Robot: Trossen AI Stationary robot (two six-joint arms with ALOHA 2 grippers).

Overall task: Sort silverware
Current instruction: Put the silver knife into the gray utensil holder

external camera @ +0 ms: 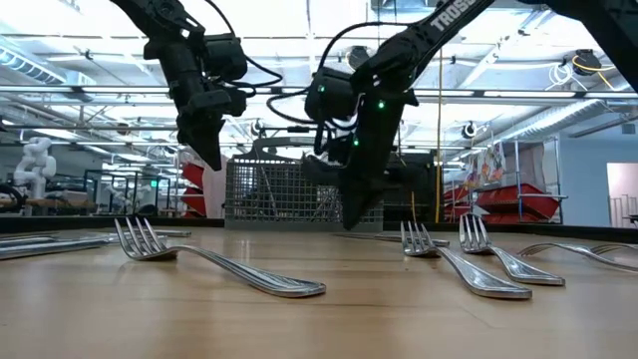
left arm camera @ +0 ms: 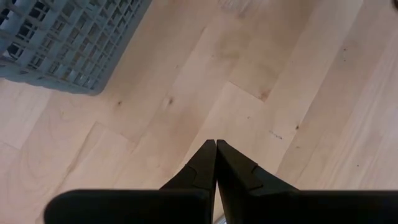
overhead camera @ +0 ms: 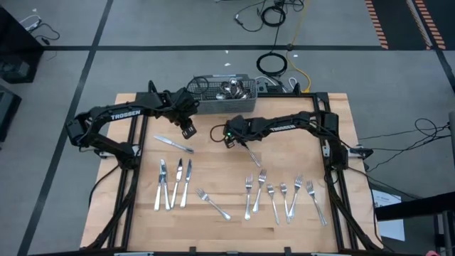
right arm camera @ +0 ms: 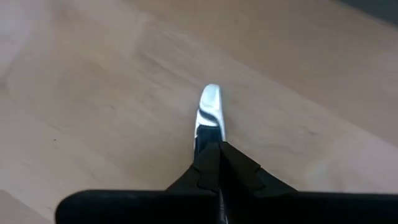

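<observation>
Silverware lay spread over the wooden table [overhead camera: 213,181], and one piece [right arm camera: 210,115] of it was pinched in the right gripper [overhead camera: 233,140], whose fingers were closed tight on its end; which kind of utensil it was could not be told, as only a slim shiny length stuck out past the fingertips. The gripper hung low above the middle of the table. Nearer the front edge than this gripper, a loose row of forks [overhead camera: 284,195] lay on the wood, with one more fork [overhead camera: 212,203] off to their left. Further left, four table knives [overhead camera: 174,183] lay side by side, front of the left gripper [overhead camera: 188,131]. A single knife [overhead camera: 173,144] lay slantwise just beside the left gripper, apart from the four. The left gripper hovered above bare wood with its fingers [left arm camera: 205,165] pressed together and nothing between them. Behind both grippers, at the table's far edge, stood the grey mesh basket [overhead camera: 225,96] with more silverware inside.
</observation>
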